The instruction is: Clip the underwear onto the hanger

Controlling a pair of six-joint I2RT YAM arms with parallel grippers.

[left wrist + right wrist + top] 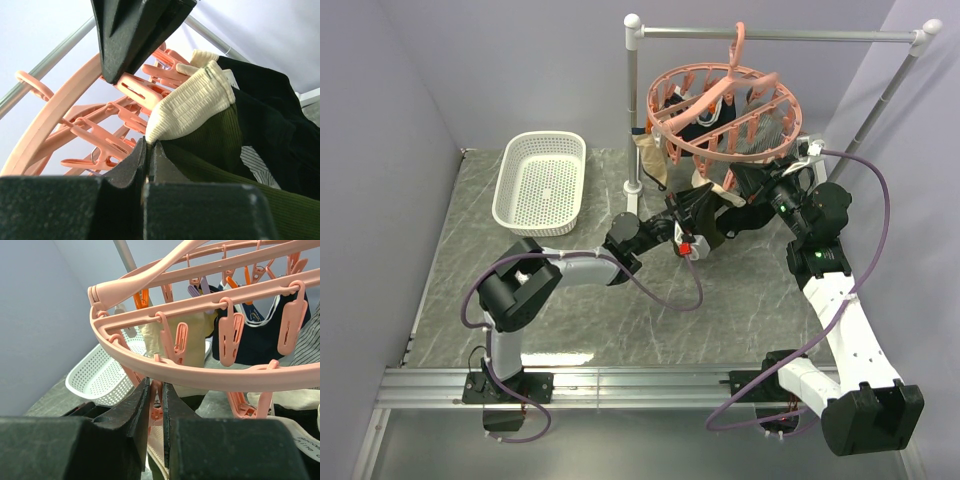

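Observation:
The salmon-pink hanger [720, 110] hangs from the rail at the back right. The underwear [742, 218], olive green with a beige waistband, is held up just under the ring's near side. My left gripper [705, 207] is shut on the waistband's edge, which shows in the left wrist view [190, 107] between the closed jaws of that gripper [148, 142]. My right gripper [748, 182] is shut on a pink peg [156, 399] hanging from the ring [200, 375]; its jaws squeeze the peg in the right wrist view [155, 386]. The same peg [135, 90] sits right above the waistband.
A white basket [542, 180] stands at the back left. The grey rail stand [633, 100] has its post just left of the hanger. A tan garment [195, 335] and a black garment [260, 340] hang from other pegs.

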